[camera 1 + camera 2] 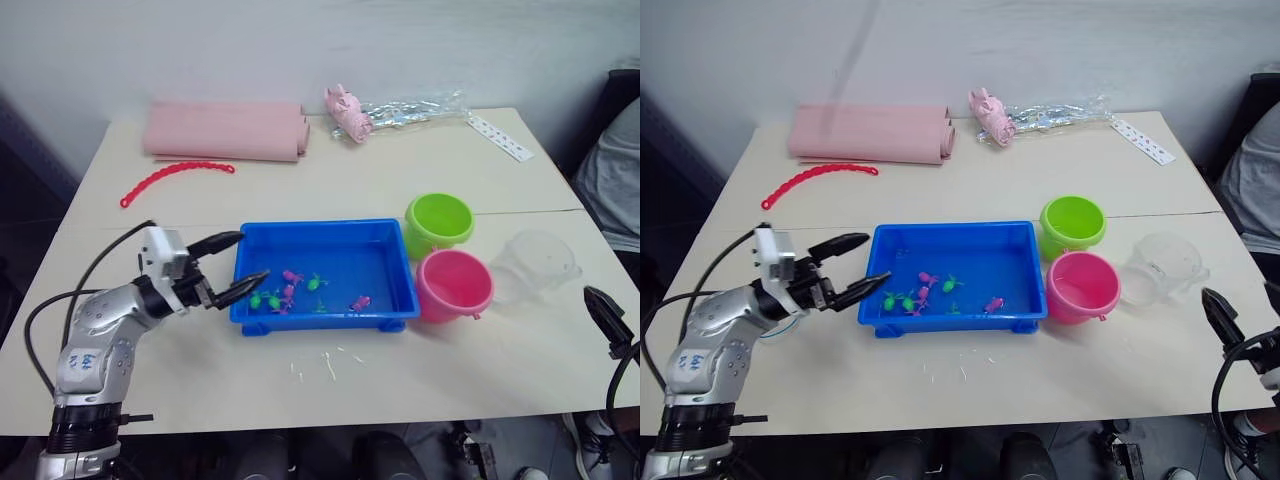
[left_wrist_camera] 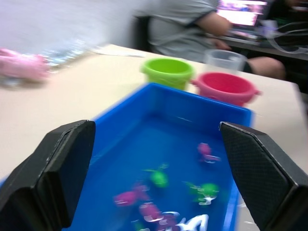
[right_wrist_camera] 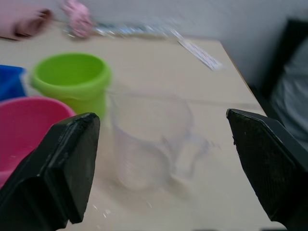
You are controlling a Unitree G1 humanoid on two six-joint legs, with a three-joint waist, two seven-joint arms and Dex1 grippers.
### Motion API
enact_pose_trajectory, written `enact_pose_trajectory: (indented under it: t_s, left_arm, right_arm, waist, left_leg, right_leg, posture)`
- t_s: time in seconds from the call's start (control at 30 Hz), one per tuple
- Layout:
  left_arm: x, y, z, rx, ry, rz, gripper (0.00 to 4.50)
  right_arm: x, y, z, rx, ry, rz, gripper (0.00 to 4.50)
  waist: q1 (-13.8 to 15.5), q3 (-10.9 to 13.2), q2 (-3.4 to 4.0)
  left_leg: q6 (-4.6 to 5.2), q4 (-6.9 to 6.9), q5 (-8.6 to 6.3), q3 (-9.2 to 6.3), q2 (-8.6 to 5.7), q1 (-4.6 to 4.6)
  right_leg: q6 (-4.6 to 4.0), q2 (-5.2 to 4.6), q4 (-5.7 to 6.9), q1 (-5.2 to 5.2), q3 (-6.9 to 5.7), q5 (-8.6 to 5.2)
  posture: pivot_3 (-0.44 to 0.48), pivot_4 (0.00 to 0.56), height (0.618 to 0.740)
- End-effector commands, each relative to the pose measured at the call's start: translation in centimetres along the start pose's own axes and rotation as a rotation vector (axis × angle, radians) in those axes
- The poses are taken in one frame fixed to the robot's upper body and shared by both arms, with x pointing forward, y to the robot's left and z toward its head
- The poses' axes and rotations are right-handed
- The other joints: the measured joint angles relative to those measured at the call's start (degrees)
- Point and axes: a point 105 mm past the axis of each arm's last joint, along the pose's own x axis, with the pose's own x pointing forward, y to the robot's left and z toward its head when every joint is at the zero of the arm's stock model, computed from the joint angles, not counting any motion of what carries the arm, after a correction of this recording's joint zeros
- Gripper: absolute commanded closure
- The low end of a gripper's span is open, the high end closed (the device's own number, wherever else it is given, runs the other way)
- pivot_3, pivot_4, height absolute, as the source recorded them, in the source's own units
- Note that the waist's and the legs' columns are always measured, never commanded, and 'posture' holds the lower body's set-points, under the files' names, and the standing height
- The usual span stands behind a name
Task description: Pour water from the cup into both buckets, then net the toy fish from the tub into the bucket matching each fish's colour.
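Cup (image 3: 149,139) stands ungrasped before the right gripper (image 3: 161,183), jaws open; left gripper (image 1: 232,268) likewise open; pouring is judged pending.

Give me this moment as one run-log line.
left gripper: open, at tub edge | right gripper: open, facing cup | fish: in tub | buckets: upright

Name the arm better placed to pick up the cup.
Right. Its open hand faces the cup, which stands upright beside the pink bucket. The left hand is at the tub's left end.
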Motion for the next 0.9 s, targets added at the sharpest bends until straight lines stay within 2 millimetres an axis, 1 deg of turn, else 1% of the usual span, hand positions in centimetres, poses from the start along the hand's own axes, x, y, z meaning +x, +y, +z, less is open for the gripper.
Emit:
enact_pose_trajectory:
  t_s: [0.03,0.1,0.2,0.3,0.33,0.4,0.47,0.53,0.6,0.7,0.77,0.83,0.9]
  left_arm:
    - [-3.5,3.5,0.3,0.041,0.018,0.237,0.0]
    - [-6.1,5.1,0.0,0.054,0.035,0.384,0.0]
    - [-9.6,6.0,-0.1,0.036,0.029,0.575,0.0]
    - [-15.2,7.3,-1.3,0.025,0.088,0.829,0.0]
    - [-17.0,7.5,-1.8,0.024,0.123,0.891,0.0]
    - [-19.5,7.4,-2.8,0.023,0.183,0.969,0.0]
    - [-20.8,7.0,-3.5,0.024,0.22,0.997,0.0]
    - [-21.0,6.8,-3.7,0.016,0.225,0.998,0.0]
    - [-20.5,6.6,-3.8,0.007,0.226,0.983,0.0]
    - [-19.0,6.3,-3.9,0.046,0.246,0.926,0.0]
    - [-18.0,6.3,-3.9,0.067,0.266,0.906,0.0]
    - [-15.7,6.4,-3.2,0.039,0.235,0.868,0.0]
    - [-13.8,7.2,-2.8,-0.024,0.232,0.931,0.0]
  right_arm:
    - [1.6,2.3,1.2,-0.021,-0.082,0.211,0.02]
    - [2.7,3.1,1.7,-0.023,-0.134,0.279,0.02]
    - [4.0,4.3,1.8,-0.056,-0.175,0.361,0.02]
    - [5.4,5.6,2.0,-0.097,-0.228,0.415,0.02]
    - [5.7,6.0,1.9,-0.099,-0.235,0.432,0.02]
    - [6.1,6.8,1.5,-0.092,-0.236,0.469,0.02]
    - [6.2,7.4,1.1,-0.073,-0.232,0.497,0.02]
    - [6.4,7.7,1.0,-0.061,-0.232,0.512,0.02]
    - [6.5,8.0,1.0,-0.048,-0.237,0.523,0.02]
    - [6.8,9.0,1.2,0.004,-0.246,0.547,0.02]
    - [6.7,10.1,1.6,0.019,-0.25,0.598,0.02]
    - [6.8,10.5,2.1,0.026,-0.258,0.608,0.02]
    - [7.0,10.2,2.5,0.021,-0.263,0.601,0.02]
  waist:
    - [0.51,0.15,-0.27]
    - [0.94,0.24,-0.43]
    - [0.87,0.26,-0.51]
    - [0.91,0.28,-0.72]
    - [0.84,0.27,-0.79]
    - [0.84,0.26,-0.83]
    - [0.91,0.26,-0.85]
    - [1.26,0.27,-0.9]
    - [1.76,0.25,-0.93]
    - [1.97,0.21,-0.99]
    - [2.08,0.21,-0.99]
    - [2.12,0.21,-0.98]
    - [2.19,0.21,-0.99]
  left_leg:
    - [0.0,0.02,0.0,-0.03,0.0,0.0]
    - [0.01,0.08,0.0,-0.05,-0.01,-0.02]
    - [0.13,0.18,-0.06,-0.06,-0.04,-0.03]
    - [0.17,0.19,-0.12,-0.07,-0.07,-0.03]
    - [0.14,0.19,-0.13,-0.1,-0.05,-0.03]
    - [0.13,0.19,-0.13,-0.1,-0.05,-0.02]
    - [0.13,0.19,-0.14,-0.1,-0.05,-0.03]
    - [0.14,0.19,-0.15,-0.1,-0.05,-0.04]
    - [0.17,0.19,-0.2,-0.1,-0.06,-0.05]
    - [0.11,0.19,-0.24,-0.11,-0.05,-0.04]
    - [0.08,0.19,-0.28,-0.11,-0.05,-0.05]
    - [0.31,0.19,-0.45,-0.11,-0.04,-0.05]
    - [0.31,0.19,-0.46,-0.11,-0.04,-0.06]
  right_leg:
    - [0.0,0.0,0.0,0.0,-0.02,0.0]
    - [0.0,-0.04,0.0,0.02,-0.04,0.0]
    - [0.1,-0.14,-0.05,0.09,-0.05,0.06]
    - [0.13,-0.19,-0.1,0.11,-0.05,0.08]
    - [0.13,-0.17,-0.09,0.1,-0.06,0.07]
    - [0.12,-0.16,-0.08,0.1,-0.09,0.07]
    - [0.13,-0.17,-0.1,0.1,-0.09,0.07]
    - [0.13,-0.18,-0.11,0.1,-0.09,0.07]
    - [0.11,-0.22,-0.12,0.1,-0.09,0.08]
    - [0.08,-0.22,-0.11,0.09,-0.08,0.1]
    - [0.08,-0.22,-0.13,0.09,-0.07,0.1]
    - [0.07,-0.21,-0.12,0.07,-0.07,0.1]
    - [0.07,-0.2,-0.12,0.06,-0.08,0.09]
  posture:
    - [0.0,0.15,0.74]
    - [0.0,0.15,0.74]
    - [0.0,0.15,0.74]
    - [0.0,0.15,0.74]
    - [0.0,0.15,0.74]
    - [0.0,0.15,0.74]
    - [0.0,0.15,0.74]
    - [0.0,0.15,0.74]
    - [0.0,0.15,0.74]
    - [0.0,0.15,0.74]
    - [0.0,0.15,0.74]
    - [0.0,0.15,0.74]
    - [0.0,0.15,0.74]
